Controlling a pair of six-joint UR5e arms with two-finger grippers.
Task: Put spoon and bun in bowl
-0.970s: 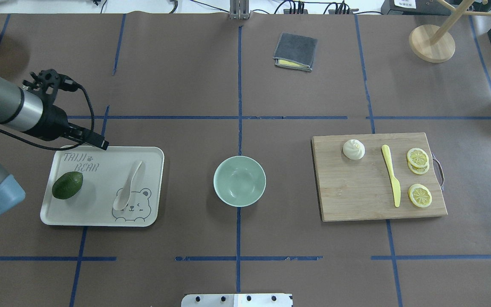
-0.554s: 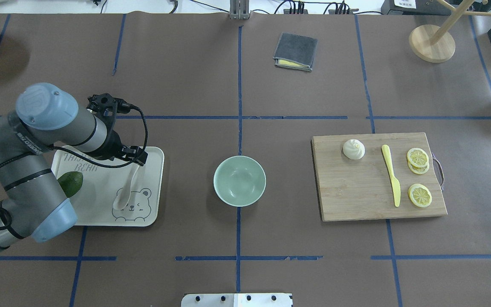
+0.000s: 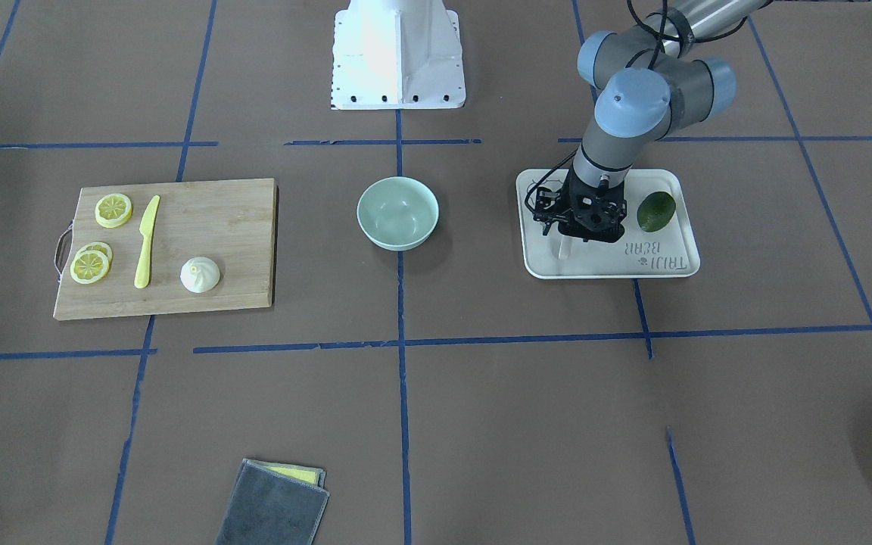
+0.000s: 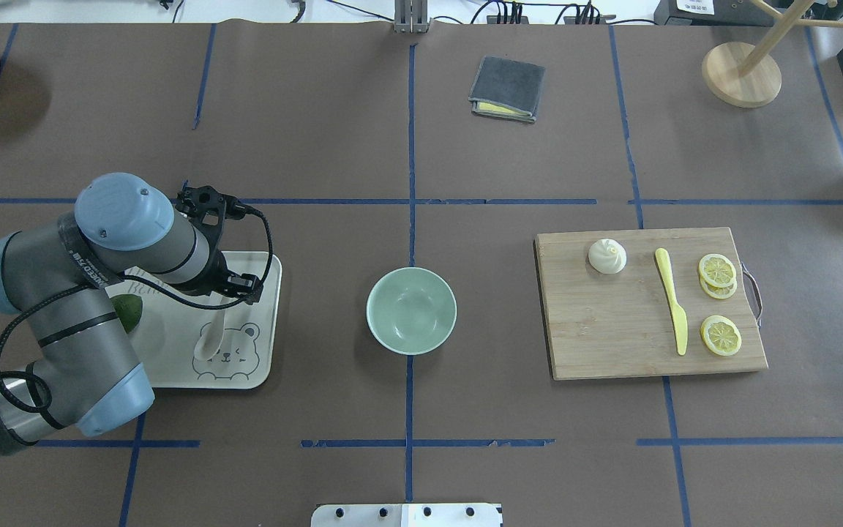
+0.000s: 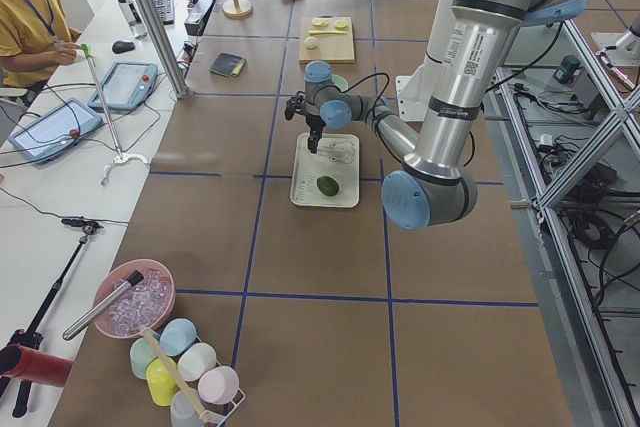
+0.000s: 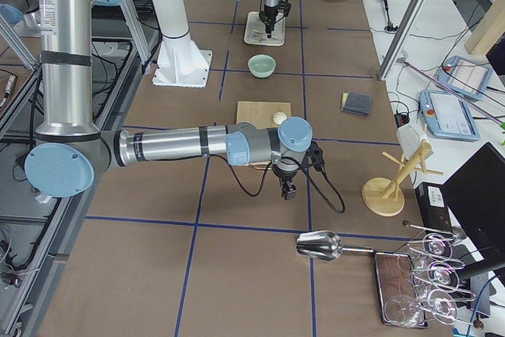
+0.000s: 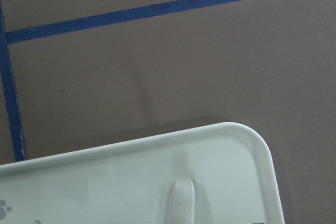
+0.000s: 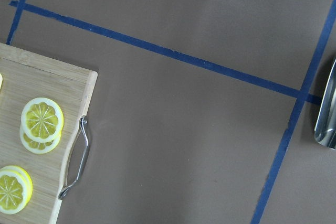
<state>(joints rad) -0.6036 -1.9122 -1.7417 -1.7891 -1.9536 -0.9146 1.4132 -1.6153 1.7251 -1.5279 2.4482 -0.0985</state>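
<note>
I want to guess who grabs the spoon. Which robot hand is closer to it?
Left. The left gripper is just over the spoon's handle on the tray; the right gripper hangs far off, past the cutting board.

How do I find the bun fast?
Look at the wooden cutting board on the overhead view's right. The bun sits near its far left corner. It is the only white, pleated dome; the knife and lemon slices are yellow.
</note>
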